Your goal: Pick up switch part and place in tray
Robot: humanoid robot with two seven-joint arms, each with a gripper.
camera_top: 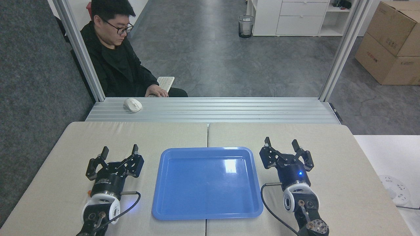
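Note:
The large glossy blue tray [207, 183] lies in the middle of the beige table with nothing inside it. To its left my left gripper [120, 150] is held above the table, open, nothing between its black fingers. My right gripper [281, 143] stands just off the tray's right rim, also open and holding nothing. A bit of a small orange part shows beside my left gripper's wrist in the head view; the rest of it is hidden.
A person in black sits behind the ribbed metal rail [213, 109], one hand by a white keyboard [165, 83]. A white mouse [132, 105] lies on the rail. Cardboard boxes [392, 42] stand on the floor at far right.

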